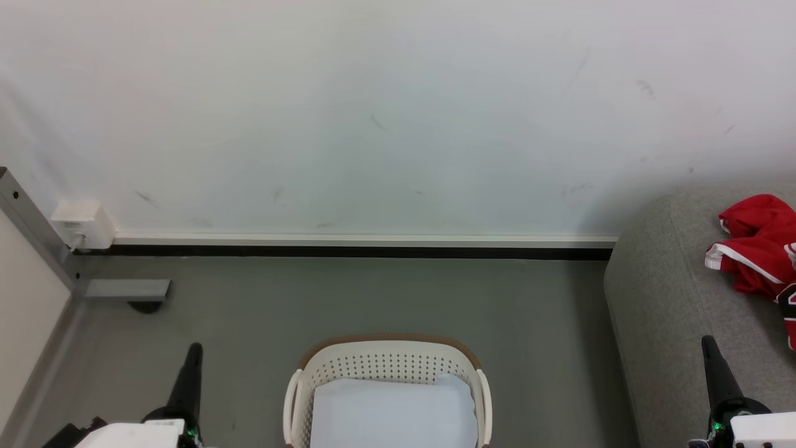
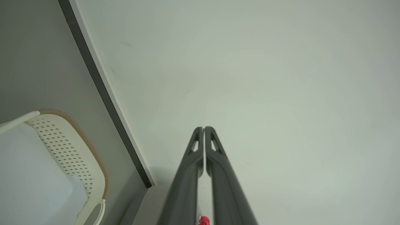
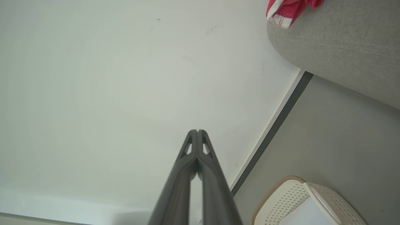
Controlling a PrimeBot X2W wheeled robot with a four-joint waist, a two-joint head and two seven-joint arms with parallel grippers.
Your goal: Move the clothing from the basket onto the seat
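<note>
— Where do we find the clothing (image 1: 755,246)?
— On the grey seat (image 1: 665,298), at our right. The basket (image 1: 388,364) holds a pale sheet (image 1: 388,414).
— And our grippers?
— We see the left gripper (image 1: 195,346) and the right gripper (image 1: 707,341) both pressed together.

I see the grey floor (image 1: 373,298) carrying the basket (image 1: 385,364) and the seat (image 1: 665,311); red clothing (image 1: 755,246) lies on the seat.

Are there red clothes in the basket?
No red ones to see. The basket holds a pale sheet, and the red clothes lie crumpled on the grey seat. The basket's near end is cut off.
</note>
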